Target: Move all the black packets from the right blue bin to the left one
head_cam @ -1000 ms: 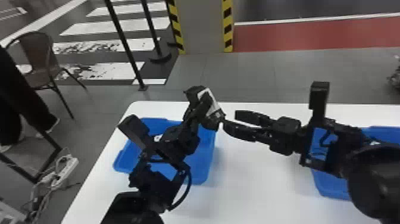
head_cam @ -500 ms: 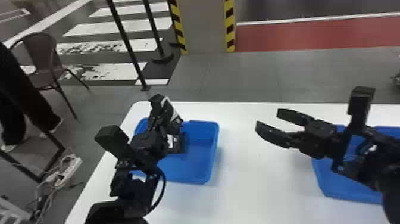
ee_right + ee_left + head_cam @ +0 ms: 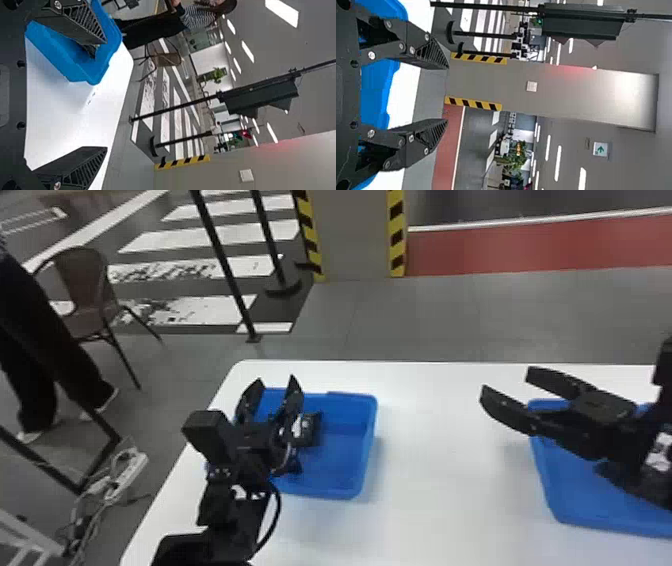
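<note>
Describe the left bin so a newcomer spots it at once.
In the head view, find the far left corner of the white table. Just inside sits the blue left bin, partly behind the left gripper. A black packet lies in it; only the right bin is cut by the right edge.

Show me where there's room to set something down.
The white table is bare between the left bin and right bin, nearer than the right gripper; the left bin's right side also shows bare floor. Crowded: the left bin's left side, with the left gripper and a black packet.
</note>
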